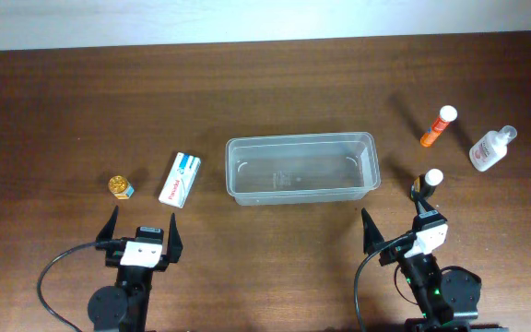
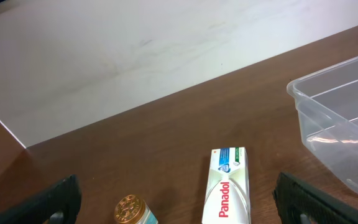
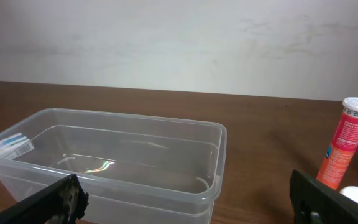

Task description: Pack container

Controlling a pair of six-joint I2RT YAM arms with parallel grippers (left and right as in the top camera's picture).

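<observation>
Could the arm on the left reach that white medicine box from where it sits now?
Probably yes. The medicine box lies flat just ahead of the left pincer, whose jaws stand open, and nothing lies between them. The gold-capped jar sits off to one side, apart from the box.

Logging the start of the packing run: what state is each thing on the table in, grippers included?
container: empty, no lid, upright
Panadol box: closed, lying flat outside the container
gold-lidded jar: upright, lid on
orange tube: upright, cap on
dark bottle: upright, white cap on
clear bottle: cap on
left gripper: open, empty
right gripper: open, empty
</observation>
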